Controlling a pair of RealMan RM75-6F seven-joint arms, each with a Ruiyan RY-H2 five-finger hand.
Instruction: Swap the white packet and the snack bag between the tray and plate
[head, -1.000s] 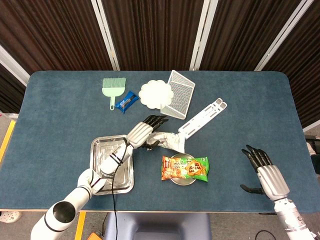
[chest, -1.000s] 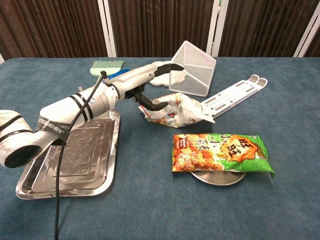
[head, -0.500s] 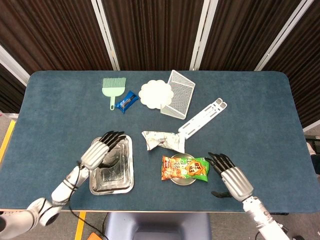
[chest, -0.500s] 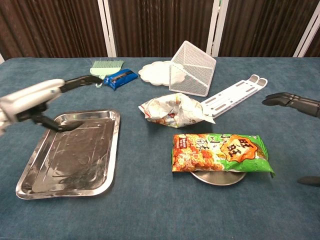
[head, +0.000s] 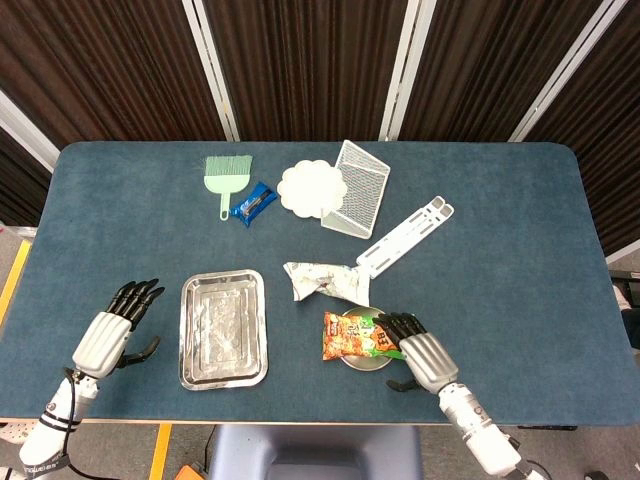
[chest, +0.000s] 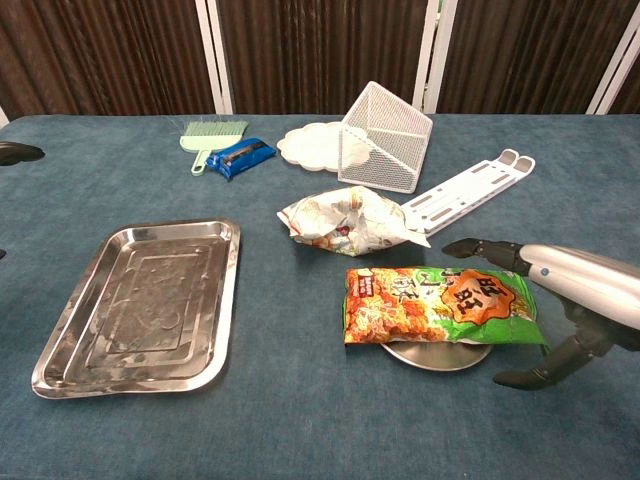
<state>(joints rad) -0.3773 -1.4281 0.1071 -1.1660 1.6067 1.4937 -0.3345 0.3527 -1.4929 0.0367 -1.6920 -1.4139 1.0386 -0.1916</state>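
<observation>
right hand (chest: 560, 300) spread, perhaps touching snack bag (chest: 443, 304)

I note a dark teal-blue table (head: 520, 250) against brown pleated curtains (head: 300, 60) with white vertical strips. The tray (head: 224, 329) is bare shiny silver. The snack bag (head: 355, 335) is green and orange with printed lettering; the plate (chest: 437, 355) under it is silver. The white packet (head: 322, 281) shows crinkled white with red and green print. My hands, left (head: 112, 332) white and right (head: 420, 354) silver-grey, have black fingers. Brush (head: 224, 175) pale green, wrapper (head: 253, 204) blue, wire basket (head: 357, 187) white.
</observation>
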